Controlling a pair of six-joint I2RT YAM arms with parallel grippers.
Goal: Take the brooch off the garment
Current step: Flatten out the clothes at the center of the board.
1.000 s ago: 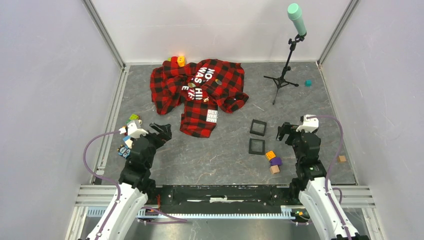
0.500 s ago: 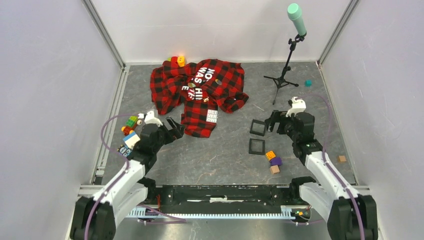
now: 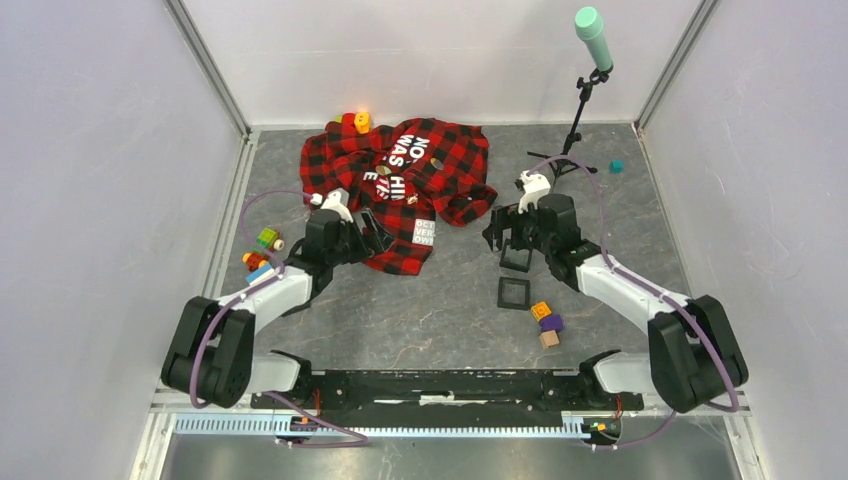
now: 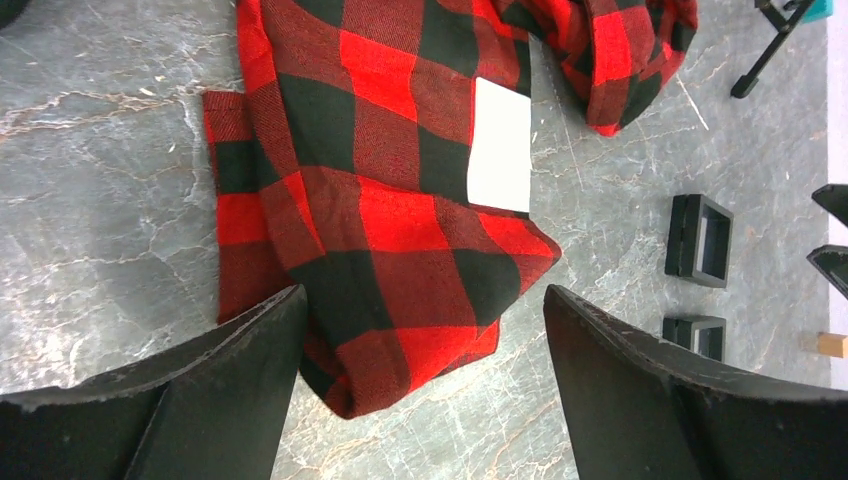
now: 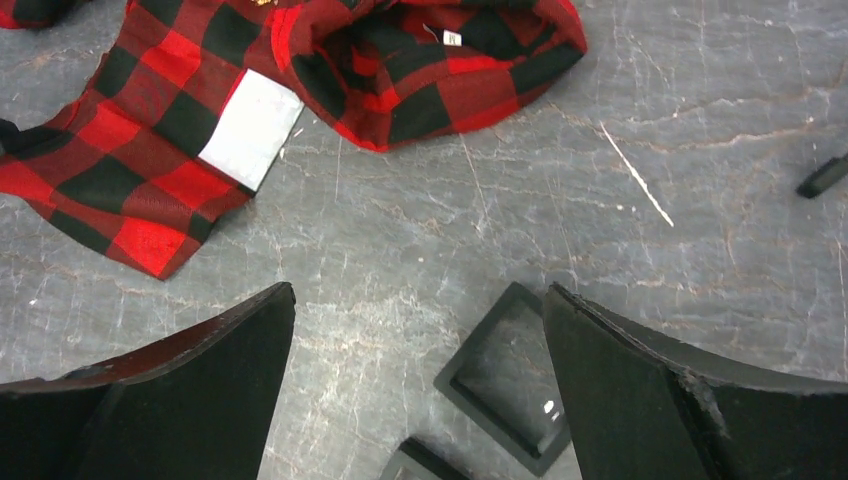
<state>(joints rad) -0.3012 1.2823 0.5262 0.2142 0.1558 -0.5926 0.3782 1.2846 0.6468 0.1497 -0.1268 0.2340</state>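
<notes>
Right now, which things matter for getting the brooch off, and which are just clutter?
Job: red-and-black flannel shirt; small brooch-like oval on it; left hand; right hand, both open.
Clutter: black square frames; microphone on stand; coloured blocks; teal cube; wooden cube.

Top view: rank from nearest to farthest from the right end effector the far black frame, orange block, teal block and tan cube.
1. far black frame: just below the right end effector.
2. orange block: toward the bases.
3. teal block: back right, past the stand.
4. tan cube: right edge.
</notes>
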